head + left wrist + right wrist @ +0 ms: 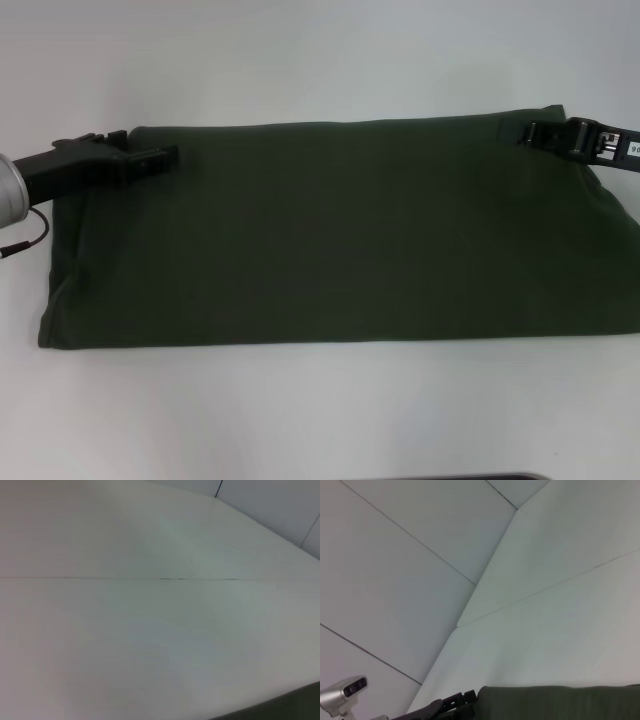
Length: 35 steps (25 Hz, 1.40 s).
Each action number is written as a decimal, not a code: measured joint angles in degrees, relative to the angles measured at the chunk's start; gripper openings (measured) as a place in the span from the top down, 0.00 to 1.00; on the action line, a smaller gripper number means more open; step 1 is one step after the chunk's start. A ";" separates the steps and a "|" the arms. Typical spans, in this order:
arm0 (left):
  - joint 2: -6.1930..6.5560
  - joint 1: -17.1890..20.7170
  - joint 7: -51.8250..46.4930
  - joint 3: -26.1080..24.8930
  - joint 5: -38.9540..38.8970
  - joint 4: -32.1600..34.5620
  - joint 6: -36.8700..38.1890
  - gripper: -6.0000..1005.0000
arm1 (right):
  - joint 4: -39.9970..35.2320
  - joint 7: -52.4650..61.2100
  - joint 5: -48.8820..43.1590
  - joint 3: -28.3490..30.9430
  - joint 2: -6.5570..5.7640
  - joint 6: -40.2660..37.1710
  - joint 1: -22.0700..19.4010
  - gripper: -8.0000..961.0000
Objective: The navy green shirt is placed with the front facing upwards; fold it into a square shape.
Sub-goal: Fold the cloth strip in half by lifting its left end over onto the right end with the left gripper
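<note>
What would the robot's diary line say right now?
dark olive-green cotton shirt: folded into wide band, plain side up | left claw: far-left corner | right claw: far-right corner

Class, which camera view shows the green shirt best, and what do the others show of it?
The head view: the whole navy green shirt lies folded in a wide band on the table. The right wrist view catches only one edge strip; the left wrist view shows only a dark corner sliver.
</note>
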 joint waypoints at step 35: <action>0.90 5.08 0.14 -2.20 -12.95 4.41 17.90 0.11 | 5.16 -0.59 -0.54 -28.67 4.81 11.35 7.96 0.97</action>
